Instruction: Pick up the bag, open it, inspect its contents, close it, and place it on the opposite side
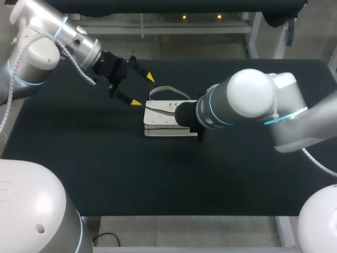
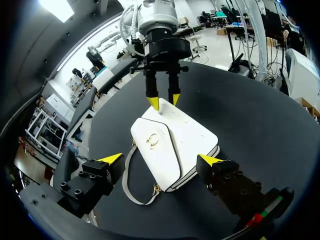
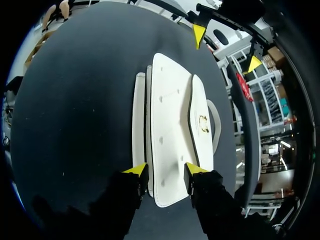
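A white bag (image 1: 163,118) lies flat on the black table (image 1: 237,174), its flap with a gold clasp (image 2: 152,141) facing up and its grey strap (image 1: 168,89) looped toward the far side. My right gripper (image 3: 165,172) is at the bag's right end, and both yellow fingertips (image 3: 136,170) press the end from two sides. In the head view the right arm hides those fingers. My left gripper (image 1: 143,90) hangs open above and to the left of the bag (image 2: 185,140), with nothing between its fingers. The left wrist view shows the right gripper (image 2: 164,101) at the bag's far end.
The right arm's forearm (image 1: 253,103) stretches over the table's middle from the right. Bare black tabletop surrounds the bag in front and on both sides.
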### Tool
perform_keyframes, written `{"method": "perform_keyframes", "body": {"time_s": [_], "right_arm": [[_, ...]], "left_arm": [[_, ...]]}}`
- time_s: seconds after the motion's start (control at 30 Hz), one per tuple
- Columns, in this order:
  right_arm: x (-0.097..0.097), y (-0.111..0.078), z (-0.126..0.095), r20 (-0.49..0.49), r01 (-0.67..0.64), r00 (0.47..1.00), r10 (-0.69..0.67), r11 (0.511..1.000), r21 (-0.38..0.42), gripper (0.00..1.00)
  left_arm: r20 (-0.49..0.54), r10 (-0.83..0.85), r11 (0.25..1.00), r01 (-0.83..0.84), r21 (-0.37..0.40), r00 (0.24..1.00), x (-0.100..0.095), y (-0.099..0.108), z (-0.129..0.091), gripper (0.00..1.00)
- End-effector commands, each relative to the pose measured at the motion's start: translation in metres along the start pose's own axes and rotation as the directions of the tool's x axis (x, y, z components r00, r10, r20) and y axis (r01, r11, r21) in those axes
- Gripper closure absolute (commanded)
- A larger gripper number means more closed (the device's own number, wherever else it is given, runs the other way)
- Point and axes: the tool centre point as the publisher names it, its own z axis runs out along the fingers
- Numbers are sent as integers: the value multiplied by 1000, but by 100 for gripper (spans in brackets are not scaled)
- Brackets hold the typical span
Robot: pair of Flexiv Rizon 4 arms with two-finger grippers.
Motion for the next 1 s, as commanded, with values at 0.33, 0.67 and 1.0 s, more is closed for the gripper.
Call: {"method": "perform_keyframes", "body": {"time_s": [0.33,0.67,1.0], "right_arm": [[0,1,3,-2,7,1000,-7,1000,10,74],[0,-1,7,-5,5,1000,-5,1000,17,87],[2,3,7,14,-23,1000,23,1000,19,100]], "left_arm": [[-12,3,1000,-3,4,1000,-2,1,3,0],[-16,10,1000,-10,1,1000,-1,-1,3,0],[8,57,998,-57,8,998,3,-4,5,0]]}}
